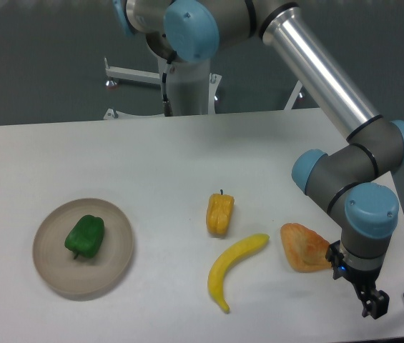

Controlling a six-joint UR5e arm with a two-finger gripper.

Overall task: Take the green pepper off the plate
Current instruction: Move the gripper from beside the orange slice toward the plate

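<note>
The green pepper (85, 236) lies on the beige plate (119, 246) at the front left of the table, a little behind the plate's middle. My gripper (375, 306) hangs at the front right corner of the table, pointing down, far to the right of the plate. It holds nothing. Its dark fingers are small and seen end-on, but they are open.
A yellow-orange pepper (219, 213) lies near the table's middle. A yellow banana (234, 269) lies just in front of it. An orange lumpy object (303, 247) lies just left of my gripper. The arm's forearm (319, 68) spans the back right.
</note>
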